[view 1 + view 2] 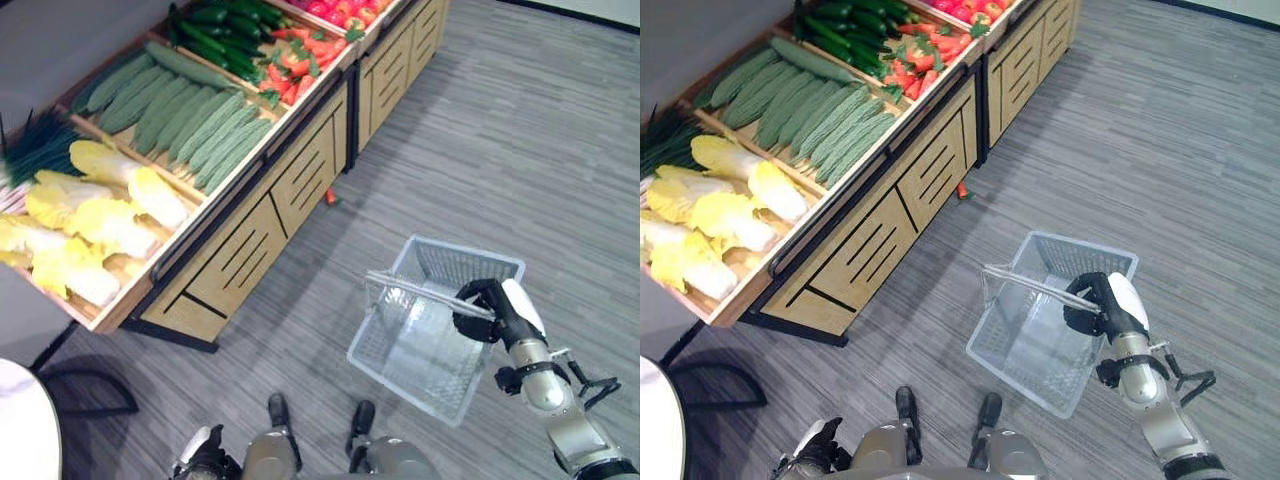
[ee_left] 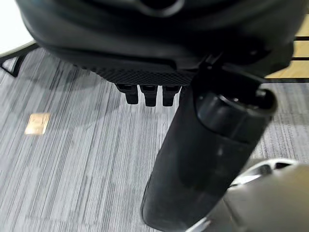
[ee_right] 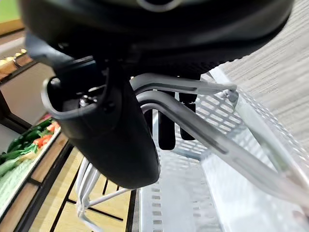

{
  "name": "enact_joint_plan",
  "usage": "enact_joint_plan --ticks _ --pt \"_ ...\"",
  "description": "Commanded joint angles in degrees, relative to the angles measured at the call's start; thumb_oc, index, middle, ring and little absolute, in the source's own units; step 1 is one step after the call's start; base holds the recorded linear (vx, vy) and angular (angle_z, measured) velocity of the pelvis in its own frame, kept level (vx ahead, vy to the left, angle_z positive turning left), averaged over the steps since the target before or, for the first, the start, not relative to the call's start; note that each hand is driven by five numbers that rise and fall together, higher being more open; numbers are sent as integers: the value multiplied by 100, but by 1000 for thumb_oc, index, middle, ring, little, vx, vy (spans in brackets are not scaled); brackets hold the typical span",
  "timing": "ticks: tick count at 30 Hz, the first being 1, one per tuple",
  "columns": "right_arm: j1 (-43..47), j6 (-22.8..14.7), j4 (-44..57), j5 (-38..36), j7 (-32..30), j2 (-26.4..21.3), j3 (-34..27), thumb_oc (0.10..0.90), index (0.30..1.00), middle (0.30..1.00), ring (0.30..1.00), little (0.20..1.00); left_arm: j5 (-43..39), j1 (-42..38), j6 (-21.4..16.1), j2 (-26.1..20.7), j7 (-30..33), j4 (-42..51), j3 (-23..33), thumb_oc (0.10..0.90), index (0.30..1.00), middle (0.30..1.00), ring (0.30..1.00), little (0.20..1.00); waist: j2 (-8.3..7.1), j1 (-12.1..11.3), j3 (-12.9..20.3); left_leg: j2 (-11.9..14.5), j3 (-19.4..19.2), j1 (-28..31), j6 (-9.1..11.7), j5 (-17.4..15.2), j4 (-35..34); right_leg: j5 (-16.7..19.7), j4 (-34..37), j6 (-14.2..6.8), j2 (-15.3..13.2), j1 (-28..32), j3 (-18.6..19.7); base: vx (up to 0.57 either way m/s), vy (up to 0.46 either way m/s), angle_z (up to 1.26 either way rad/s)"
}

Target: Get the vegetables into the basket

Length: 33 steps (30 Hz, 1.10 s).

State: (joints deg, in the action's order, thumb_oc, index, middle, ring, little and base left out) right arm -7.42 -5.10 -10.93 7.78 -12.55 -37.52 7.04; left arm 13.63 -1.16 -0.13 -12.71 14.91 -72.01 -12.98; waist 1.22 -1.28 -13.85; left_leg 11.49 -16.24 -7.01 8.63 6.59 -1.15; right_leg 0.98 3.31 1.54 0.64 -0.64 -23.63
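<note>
The right hand (image 1: 492,308) is curled tight round the handles (image 3: 193,123) of the basket (image 1: 420,355). The grey plastic basket hangs just under the hand, out over the grey floor (image 1: 520,150). I can see nothing inside the basket.

The left hand (image 1: 205,452) is low down, well apart from the right hand and the basket. In its wrist view, its fingers (image 2: 148,94) are open and hold nothing.

The vegetables lie on a wooden stand (image 1: 250,235), far from both hands. Past the basket, off to the right hand's left, are pale yellow cabbages (image 1: 90,215) in the nearest bin. Next to them are bumpy green gourds (image 1: 200,125). Further along are dark green cucumbers (image 1: 225,30) and then orange-red carrots (image 1: 295,60). Some thin green stalks (image 1: 40,145) lie behind the cabbages.

One small red thing (image 1: 330,196) lies on the floor, just beside the foot of the stand.
</note>
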Motion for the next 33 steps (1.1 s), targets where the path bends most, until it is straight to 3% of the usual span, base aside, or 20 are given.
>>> enact_joint_plan --ticks 1,8,10,15,16,17,18,22,24,25,27,28,29,30,31,32,33 --pt "434 -657 961 14 -343 -168 -538 400 300 300 300 300 138 -86 46 -253 96 -168 -103 900 1000 1000 1000 1000 -14 -97 230 -137 35 16 -237 379 -56 -350 -775 -791 -850 222 609 154 151 -33" --pt "186 -563 772 135 -307 134 -573 400 300 300 300 300 -32 -10 28 -313 245 -135 203 900 1000 1000 1000 1000 -220 -221 387 -413 -91 221 -474 21 86 -305 -835 -963 -1189 504 606 156 156 -3" --pt "226 -559 703 140 -311 196 -562 400 300 300 300 300 -138 13 -21 -383 305 7 271 900 1000 1000 1000 1000 -333 -303 429 -600 -53 197 -588 -184 183 -89 -829 -1119 -1369 499 612 133 188 26" --pt "379 -541 458 184 -365 232 -534 400 300 300 300 300 -314 33 -123 -542 264 287 287 900 1000 1000 1000 1000 -379 -359 431 -787 2 269 -750 -338 154 161 -1213 -1203 -1560 334 698 76 158 18" --pt "433 -528 355 215 -394 257 -522 400 300 300 300 300 -369 24 -147 -598 266 389 295 900 1000 1000 1000 1000 -376 -358 412 -883 31 371 -840 -398 98 402 -1629 -1234 -1659 149 784 65 162 13" --pt "437 -530 352 215 -395 258 -519 400 300 300 300 300 -369 25 -146 -599 265 390 297 900 1000 1000 1000 1000 -380 -362 413 -887 24 371 -843 -398 95 399 -1640 -1238 -1664 138 794 98 215 11" --pt "457 -516 229 234 -440 264 -564 400 300 300 300 300 -413 1 -186 -696 272 598 287 900 1000 1000 1000 1000 -338 -322 356 -974 147 461 -953 -440 36 576 -2312 -1241 -1695 -99 978 51 116 7" --pt "494 -513 24 226 -490 316 -562 400 300 300 300 300 -460 -50 -232 -779 260 673 209 900 1000 1000 1000 1000 -251 -206 292 -997 350 664 -997 -467 -97 543 -2797 -1129 -1437 -560 1374 88 85 32" --pt "532 -490 -261 174 -559 353 -559 400 300 300 300 300 -518 -133 -253 -809 252 661 155 900 1000 1000 1000 1000 -207 -127 242 -970 533 815 -936 -485 -176 271 -2448 -1018 -1179 -923 1538 153 -46 29" --pt "538 -494 -270 173 -562 353 -556 400 300 300 300 300 -519 -136 -254 -809 252 660 155 900 1000 1000 1000 1000 -201 -113 231 -964 548 826 -932 -488 -177 267 -2438 -1015 -1176 -899 1518 139 -119 19" --pt "592 -459 -548 107 -661 385 -575 400 300 300 300 300 -533 -213 -261 -791 241 589 101 900 1000 1000 1000 1000 -240 -66 222 -938 684 879 -837 -579 -143 271 -1775 -1051 -1204 -1067 1633 196 -190 53" --pt "639 -457 -922 -126 -767 475 -627 400 300 300 300 300 -529 -246 -268 -762 225 520 63 900 1000 1000 1000 1000 -279 74 193 -937 920 993 -759 -699 -85 477 -1155 -1149 -1110 -1136 2086 230 -184 80" --pt "645 -462 -932 -129 -769 473 -622 400 300 300 300 300 -530 -246 -269 -762 225 519 64 900 1000 1000 1000 1000 -273 75 185 -929 921 1003 -758 -707 -82 488 -1129 -1150 -1103 -1111 2081 324 -245 87" --pt "652 -467 -1364 -350 -869 540 -679 400 300 300 300 300 -515 -279 -289 -729 209 446 14 900 1000 1000 1000 1000 -288 203 185 -894 1179 1103 -686 -786 -67 665 -778 -1226 -991 -1266 2739 162 -126 69" --pt "655 -471 -1371 -351 -871 538 -676 400 300 300 300 300 -515 -278 -289 -727 209 446 14 900 1000 1000 1000 1000 -282 205 187 -889 1182 1103 -685 -791 -66 667 -771 -1226 -987 -1260 2734 306 -303 70" --pt "650 -431 -1695 -317 -946 499 -714 400 300 300 300 300 -486 -324 -310 -737 194 303 -1 900 1000 1000 1000 1000 -313 267 195 -820 1459 1193 -626 -870 -72 762 -610 -1264 -927 -1384 3020 226 -300 105" --pt "636 -420 -1912 -346 -985 487 -737 400 300 300 300 300 -492 -334 -308 -744 204 238 -26 900 1000 1000 1000 1000 -353 280 219 -780 1569 1234 -596 -908 -49 768 -665 -1272 -897 -1353 3075 293 -414 134"
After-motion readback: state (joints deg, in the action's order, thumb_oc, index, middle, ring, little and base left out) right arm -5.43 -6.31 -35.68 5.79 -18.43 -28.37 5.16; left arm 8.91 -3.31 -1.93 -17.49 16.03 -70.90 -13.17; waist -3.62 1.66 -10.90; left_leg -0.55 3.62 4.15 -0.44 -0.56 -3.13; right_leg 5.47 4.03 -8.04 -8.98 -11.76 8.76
